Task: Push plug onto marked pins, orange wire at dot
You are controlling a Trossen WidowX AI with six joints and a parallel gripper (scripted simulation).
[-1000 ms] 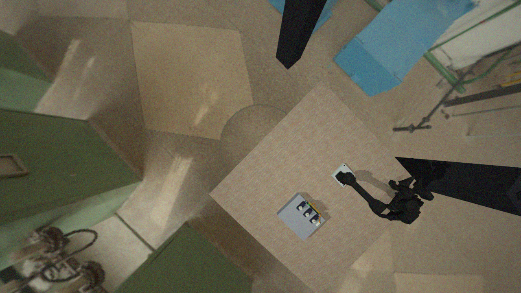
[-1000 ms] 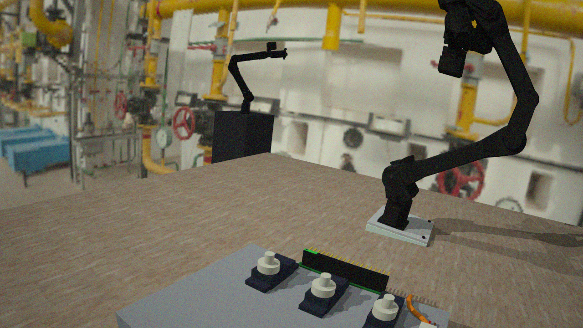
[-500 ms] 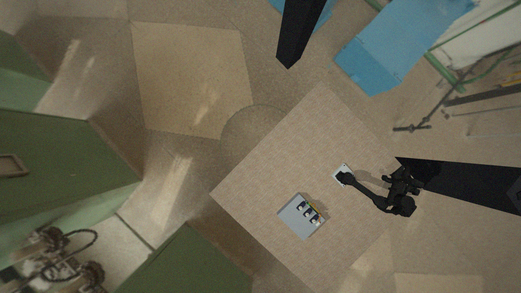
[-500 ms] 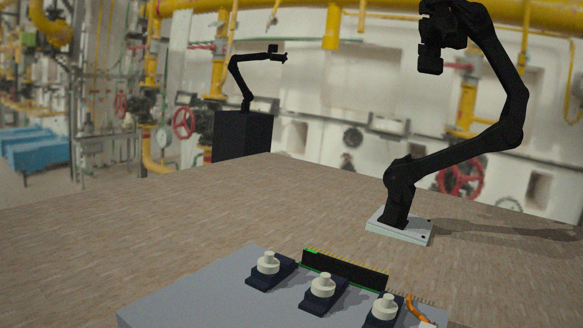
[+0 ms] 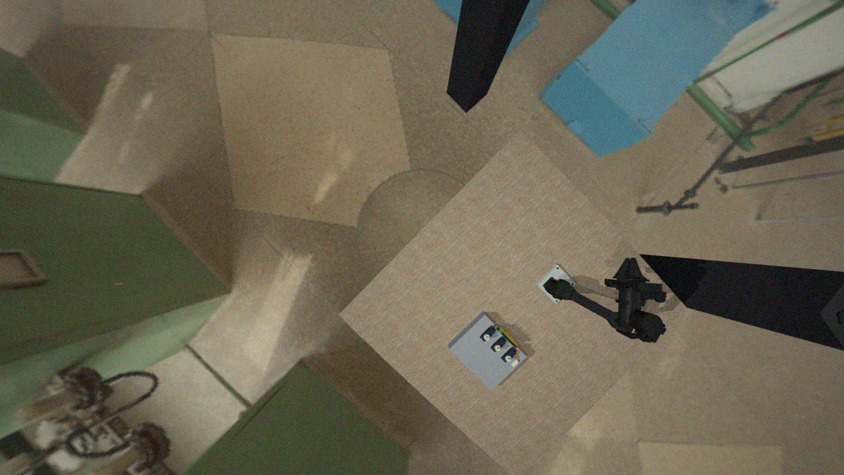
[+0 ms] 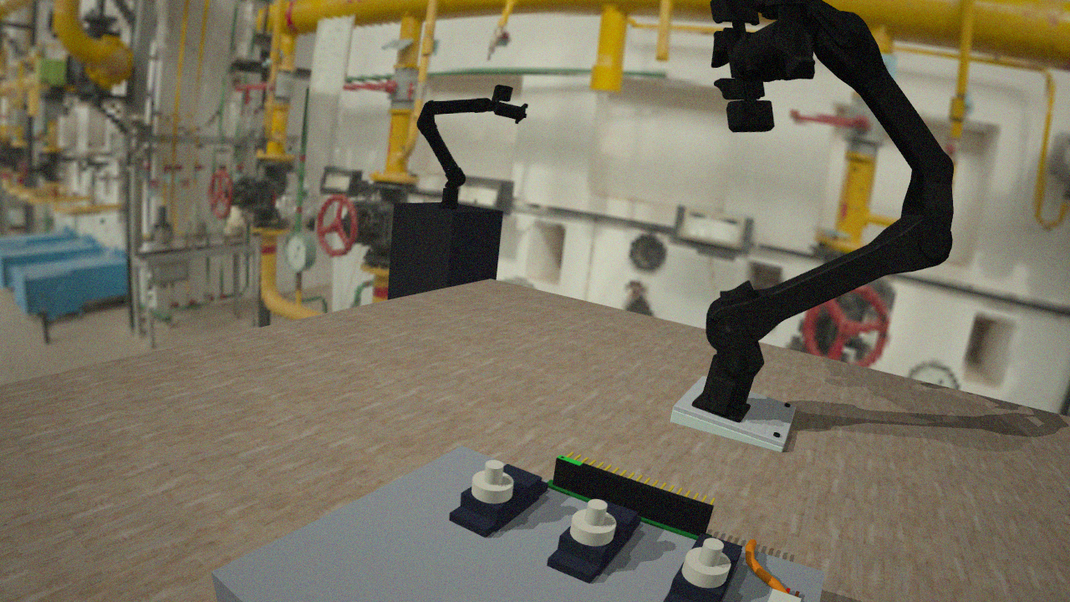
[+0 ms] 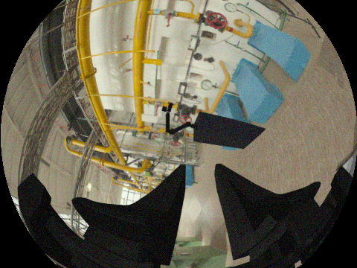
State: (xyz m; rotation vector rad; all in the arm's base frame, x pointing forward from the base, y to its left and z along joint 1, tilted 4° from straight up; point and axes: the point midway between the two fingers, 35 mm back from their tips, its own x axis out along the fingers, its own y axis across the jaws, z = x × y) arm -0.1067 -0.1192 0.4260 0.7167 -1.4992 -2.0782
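The grey holder (image 5: 481, 354) (image 6: 374, 553) lies on the table with three dark servos with white hubs on it. A black pin header (image 5: 506, 338) (image 6: 635, 497) with thin yellow pins stands along its edge facing the arm. A bright green band (image 6: 571, 460) marks the header's left end in the exterior view; a dot is too small to make out. An orange lead (image 6: 763, 570) curves beside the right-hand servo to a small white piece (image 6: 784, 597), cut off by the frame. The plug is not clearly visible. My gripper (image 5: 630, 262) (image 7: 200, 169) is partly open and empty, high up and far from the holder.
My arm's pale base plate (image 6: 770, 434) is bolted to the table (image 5: 460, 260) (image 6: 299, 374) behind the header in the exterior view. A second arm (image 6: 441, 142) (image 7: 169, 126) stands on a black pedestal (image 6: 449, 251) (image 7: 227, 131) beyond the table.
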